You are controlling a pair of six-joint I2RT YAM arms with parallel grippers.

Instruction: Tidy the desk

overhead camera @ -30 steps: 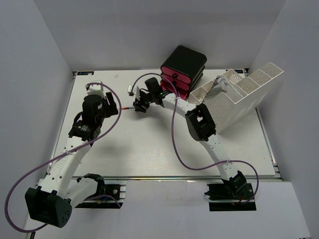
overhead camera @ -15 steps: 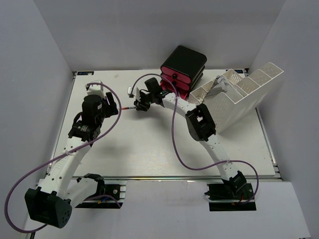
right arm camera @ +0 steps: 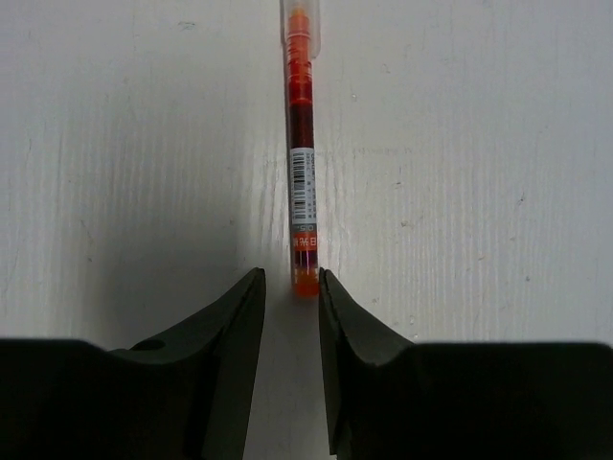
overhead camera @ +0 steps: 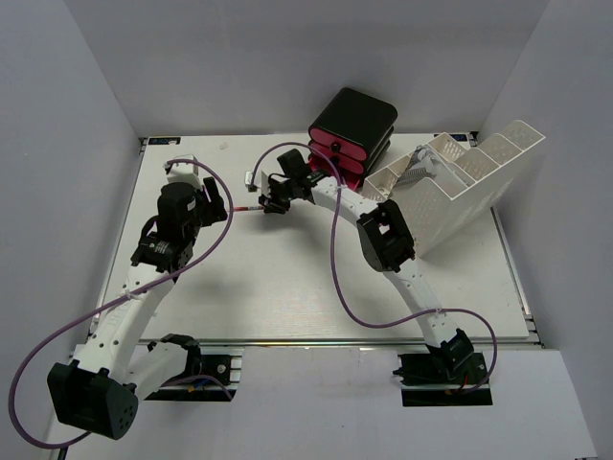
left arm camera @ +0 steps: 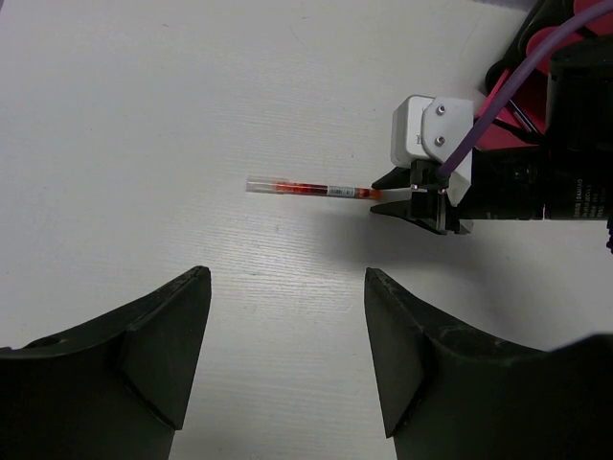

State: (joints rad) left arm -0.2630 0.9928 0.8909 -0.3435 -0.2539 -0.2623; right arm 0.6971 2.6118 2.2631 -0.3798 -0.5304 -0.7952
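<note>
Right end effector (right arm camera: pixel 292 283) has its two fingers very near each side of one end of a red pen (right arm camera: pixel 303 182). I cannot tell if they pinch it. The pen lies flat on the white bench (right arm camera: pixel 479 144). Left end effector (left arm camera: pixel 287 287) is wide open above the bench and holds nothing. The bench lies under both arms, with a black and pink drawer box (overhead camera: pixel 351 129) at its far edge.

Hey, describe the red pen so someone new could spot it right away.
On the white desk, look left of the black-and-pink drawer unit. The pen lies flat there, one end between the fingers of the right claw. It is the only slim, clear-barrelled thing with red inside.
</note>
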